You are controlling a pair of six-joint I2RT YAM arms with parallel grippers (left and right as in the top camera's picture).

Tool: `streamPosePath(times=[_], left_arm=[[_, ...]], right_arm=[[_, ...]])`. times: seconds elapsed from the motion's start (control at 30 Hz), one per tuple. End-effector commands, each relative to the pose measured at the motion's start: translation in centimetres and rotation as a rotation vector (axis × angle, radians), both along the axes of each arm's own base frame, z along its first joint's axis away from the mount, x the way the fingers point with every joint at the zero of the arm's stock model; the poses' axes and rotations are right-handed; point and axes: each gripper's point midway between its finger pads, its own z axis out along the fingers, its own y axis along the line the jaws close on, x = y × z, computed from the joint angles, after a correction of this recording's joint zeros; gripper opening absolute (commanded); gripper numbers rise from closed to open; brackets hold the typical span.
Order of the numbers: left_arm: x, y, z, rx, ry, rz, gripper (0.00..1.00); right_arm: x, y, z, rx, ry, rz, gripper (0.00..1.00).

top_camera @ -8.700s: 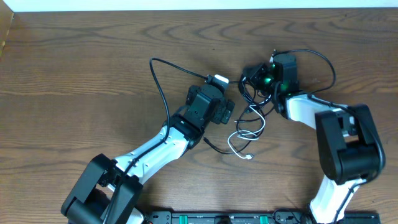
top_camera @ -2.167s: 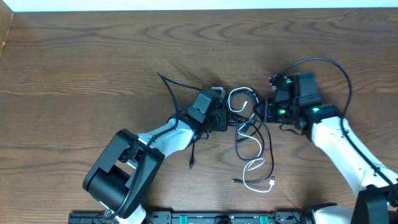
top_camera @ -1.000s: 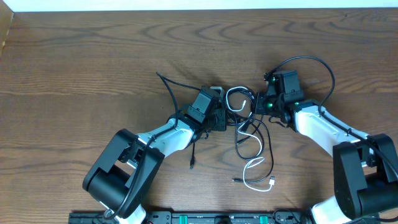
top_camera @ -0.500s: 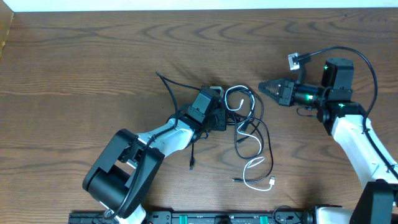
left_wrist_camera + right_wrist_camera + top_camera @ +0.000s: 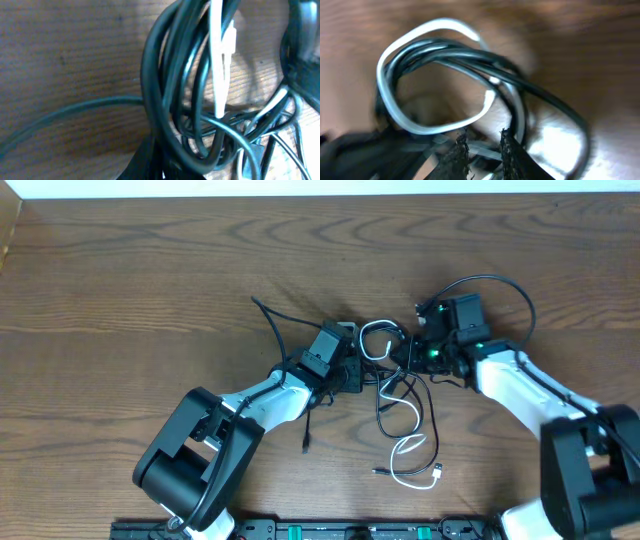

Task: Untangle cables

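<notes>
The cables (image 5: 400,402) lie in a tangle mid-table: black loops with a white cable (image 5: 408,452) trailing toward the front. My left gripper (image 5: 352,370) sits at the bundle's left side, shut on black cables (image 5: 155,100); in the left wrist view its dark jaws (image 5: 160,167) pinch the strands at the bottom, and a white cable (image 5: 217,75) hangs behind them. My right gripper (image 5: 405,352) is at the bundle's upper right. Its fingertips (image 5: 481,150) stand slightly apart, open, just below a white loop (image 5: 387,95) wrapped round black strands (image 5: 470,62).
A thick black wire (image 5: 500,285) arcs over the right arm's wrist. Another black wire (image 5: 270,330) runs from the left arm toward the back. A white strip (image 5: 300,188) edges the table's far side, and a black rail (image 5: 350,530) lines the front.
The right gripper swung out to the right, away from the bundle, then came back to its upper right side with the jaws slightly parted. The left arm has moved down and closed its gripper.
</notes>
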Motion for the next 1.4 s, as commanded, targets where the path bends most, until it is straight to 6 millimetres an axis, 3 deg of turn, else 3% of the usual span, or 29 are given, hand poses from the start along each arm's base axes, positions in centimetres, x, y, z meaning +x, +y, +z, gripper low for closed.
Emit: streamPosePath(times=[0.0,0.2,0.27,0.33,0.43,0.53,0.63,0.77,0.9,1.1,1.23,1.3,1.37], left_arm=[[-0.5,0.0,-0.4,0.006,0.014,-0.019,0.08],[-1.8,-0.5,-0.5,-0.027,0.071,-0.058,0.08],[-1.8,-0.5,-0.5,-0.026,0.073,-0.058,0.08],[-1.8,-0.5,-0.5,-0.026,0.072,-0.058,0.08],[-1.8,-0.5,-0.5,-0.028,0.069,-0.058,0.09],[-1.7,-0.5,-0.5,-0.027,0.068,-0.058,0.32],[-1.7,-0.5,-0.5,-0.028,0.067,-0.058,0.55],[-1.1,-0.1,0.2,-0.029,0.037,-0.066,0.63],[0.0,0.2,2.8,-0.061,-0.053,-0.135,0.68],[0.7,0.3,8.2,-0.105,-0.239,-0.269,0.7],[1.1,0.9,12.8,-0.137,-0.361,-0.265,0.74],[1.3,1.8,17.0,-0.149,-0.486,-0.258,0.74],[1.6,2.6,18.3,-0.151,-0.52,-0.237,0.7]], right_arm=[[1.4,-2.3,-2.4,-0.11,0.014,-0.139,0.21],[2.4,-2.2,-4.5,-0.113,0.011,-0.153,0.22],[2.4,-2.3,-5.3,-0.12,0.023,-0.154,0.18],[2.0,-2.3,-6.2,-0.122,0.048,-0.153,0.01],[2.0,-2.2,-6.2,-0.12,0.048,-0.146,0.01],[2.1,-0.9,-4.6,-0.062,-0.004,-0.049,0.01],[1.5,0.9,-1.6,0.035,-0.072,0.095,0.01],[-0.2,0.4,2.1,-0.005,-0.194,0.289,0.01],[-2.5,-1.4,4.2,-0.141,-0.279,0.449,0.01],[-4.5,-1.9,6.1,-0.184,-0.331,0.548,0.01],[-4.5,-2.0,6.2,-0.191,-0.335,0.554,0.01],[-4.6,-2.0,6.1,-0.193,-0.333,0.554,0.01],[-4.8,-1.8,6.2,-0.174,-0.329,0.561,0.01]])
